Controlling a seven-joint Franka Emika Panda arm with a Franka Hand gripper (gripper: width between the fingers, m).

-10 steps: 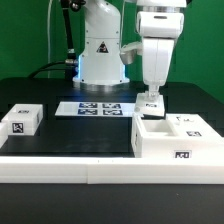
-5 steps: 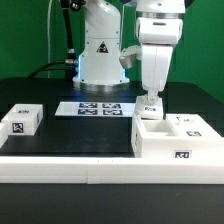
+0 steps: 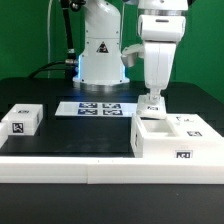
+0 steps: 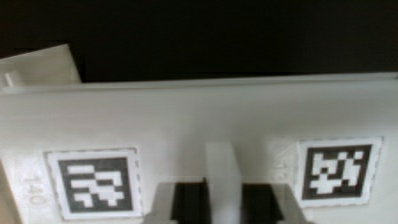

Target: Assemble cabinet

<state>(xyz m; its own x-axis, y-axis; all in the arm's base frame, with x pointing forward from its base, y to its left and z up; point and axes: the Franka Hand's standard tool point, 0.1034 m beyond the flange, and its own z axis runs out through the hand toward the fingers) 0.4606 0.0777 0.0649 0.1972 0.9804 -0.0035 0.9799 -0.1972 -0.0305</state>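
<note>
My gripper (image 3: 152, 101) hangs straight down in the right half of the exterior view, just above centre height. Its tips are right at the far upper edge of the cabinet (image 3: 160, 146). From this angle I cannot tell how wide my fingers are parted, or whether they have hold of anything. A small black-and-white patch shows at the tips, too small to make out.

The cabinet sits on the black table (image 3: 70, 135) in the lower right of the exterior view. It is upright, its open recess faces up, and 1 tag shows on its front face with more on its top at the right.

The marker board (image 3: 98, 107) lies flat near the middle of the frame, in front of my base. A small white tagged block (image 3: 22, 120) rests at the left edge, well apart from the cabinet.

In the wrist view, a white face (image 4: 199, 115) carrying 2 square tags fills most of the picture, very close to the camera. I cannot tell whether it is part of the cabinet.
</note>
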